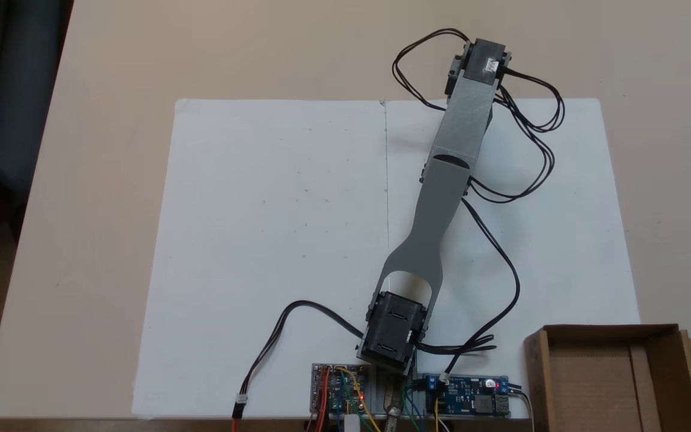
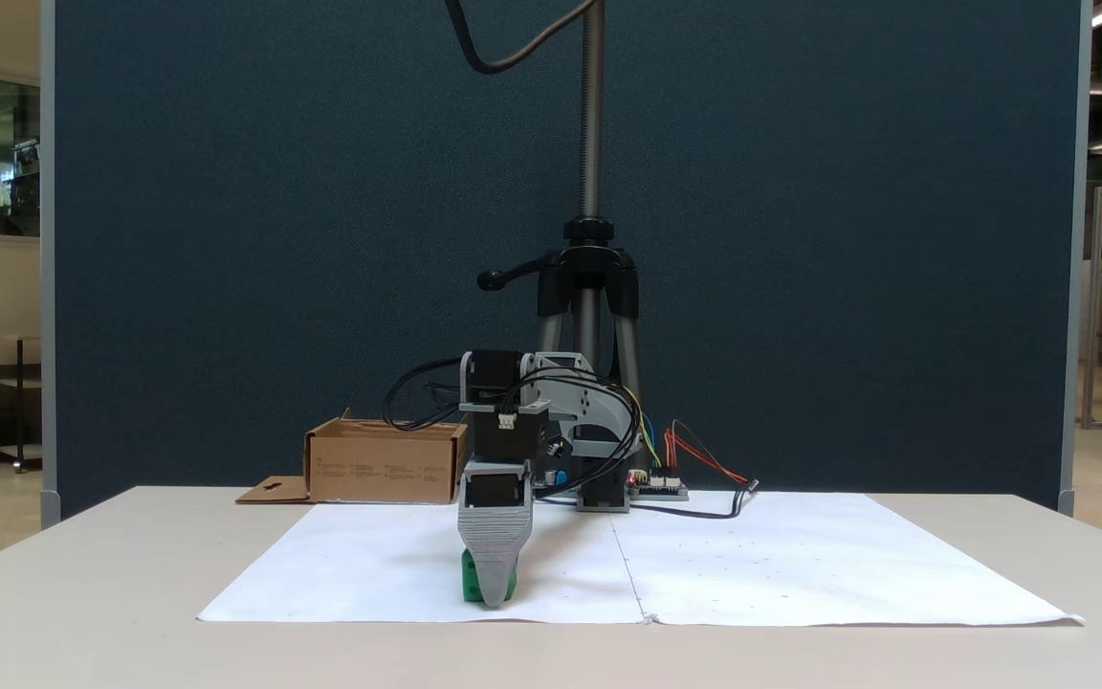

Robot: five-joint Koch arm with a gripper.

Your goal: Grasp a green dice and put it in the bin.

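The green dice (image 2: 468, 580) sits on the white paper near its front edge in a fixed view, showing as green slivers on both sides of a grey jaw. My gripper (image 2: 494, 595) points down right at the dice, with its tip at paper level. One jaw stands in front of the other, so the gap between them is hidden. Seen from above, my arm stretches to the far right, and its wrist motor (image 1: 482, 60) covers what lies below it. The bin (image 1: 534, 372), a low brown cardboard box, stands beside my base; the bin (image 2: 384, 474) is well behind the dice.
White paper sheets (image 1: 273, 228) cover the middle of the beige table. Circuit boards (image 1: 471, 393) and black cables (image 1: 501, 264) lie by my base. A tripod (image 2: 589, 287) and a blue partition stand behind the table.
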